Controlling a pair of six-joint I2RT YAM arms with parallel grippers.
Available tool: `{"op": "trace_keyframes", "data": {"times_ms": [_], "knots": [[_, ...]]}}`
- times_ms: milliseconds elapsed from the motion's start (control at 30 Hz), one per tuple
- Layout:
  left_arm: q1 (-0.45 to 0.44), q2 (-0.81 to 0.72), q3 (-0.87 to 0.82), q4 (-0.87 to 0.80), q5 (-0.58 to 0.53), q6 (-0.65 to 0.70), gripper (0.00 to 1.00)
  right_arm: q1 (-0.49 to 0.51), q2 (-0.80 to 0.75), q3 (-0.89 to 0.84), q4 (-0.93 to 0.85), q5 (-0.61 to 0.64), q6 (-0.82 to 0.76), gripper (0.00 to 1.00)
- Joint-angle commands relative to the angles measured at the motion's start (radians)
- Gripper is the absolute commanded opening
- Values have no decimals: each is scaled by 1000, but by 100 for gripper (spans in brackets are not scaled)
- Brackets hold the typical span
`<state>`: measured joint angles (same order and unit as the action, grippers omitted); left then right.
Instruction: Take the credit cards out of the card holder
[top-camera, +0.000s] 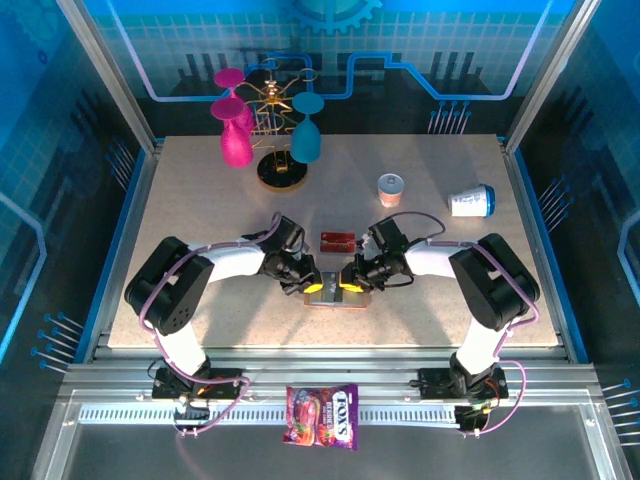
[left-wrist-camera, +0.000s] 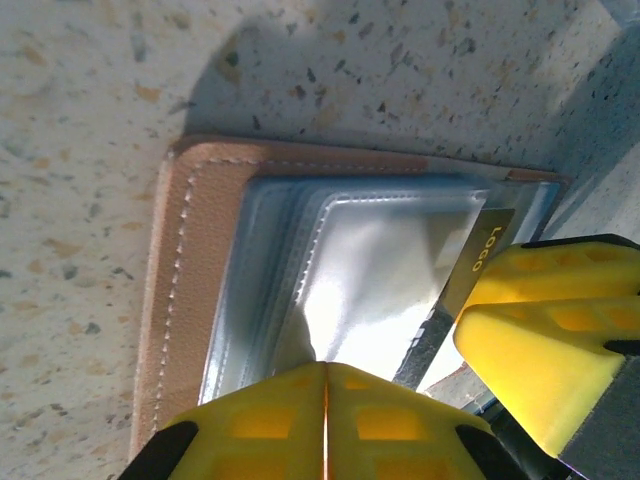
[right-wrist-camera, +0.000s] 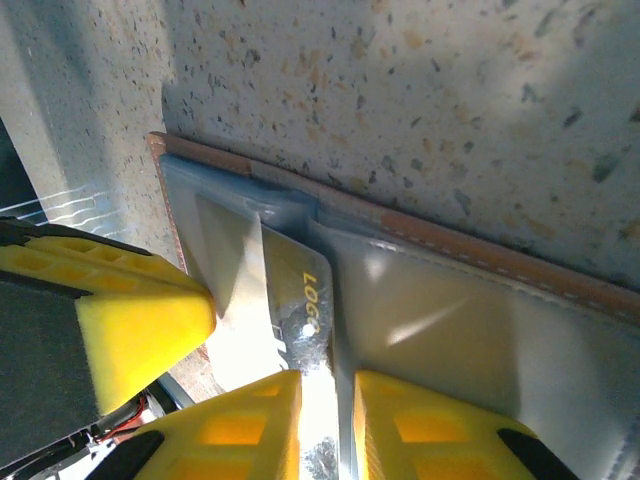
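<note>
Across most of the overhead view, a pale speckled table. At its upper middle a gold rack with pink and teal glasses, further right a small can and a white cup lying on its side. At the bottom centre, off the table on the metal frame, a purple-red candy bag. Just below the centre of the overhead view, between the two wrists, the card holder, lying open and flat on the table, tan leather border outside, clear grey-blue pockets inside. Directly above it in the frame, near but apart, one red credit card already out on the table. Left gripper, at the bottom of the left wrist view, closed fully, apparently pinching a fold of the clear pocket, to judge by the crease running into the fingertips. Right gripper, at the bottom of the right wrist view, part open around the LOGO card, partly out of its pocket. Judged light, stiff and slick, so likely to slip from the pads unless gripped flat across the free short edge. The holder probably light and floppy too, so better pinned at the pocket leaf while pulling straight along the slot. Cannot tell how many cards remain inside.
</note>
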<state>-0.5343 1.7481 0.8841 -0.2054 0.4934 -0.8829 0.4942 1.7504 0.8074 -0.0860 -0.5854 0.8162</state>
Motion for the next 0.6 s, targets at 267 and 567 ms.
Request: {"op": "trace_keyframes", "data": {"times_ms": [267,567], "knots": [[-16,31,18,-38,-8,6,9,-15,-2,-28,37,-36,18,21],[-16,29,21,-49,-14,17,9,-26,-30,-39,20,-22,13,13]]}}
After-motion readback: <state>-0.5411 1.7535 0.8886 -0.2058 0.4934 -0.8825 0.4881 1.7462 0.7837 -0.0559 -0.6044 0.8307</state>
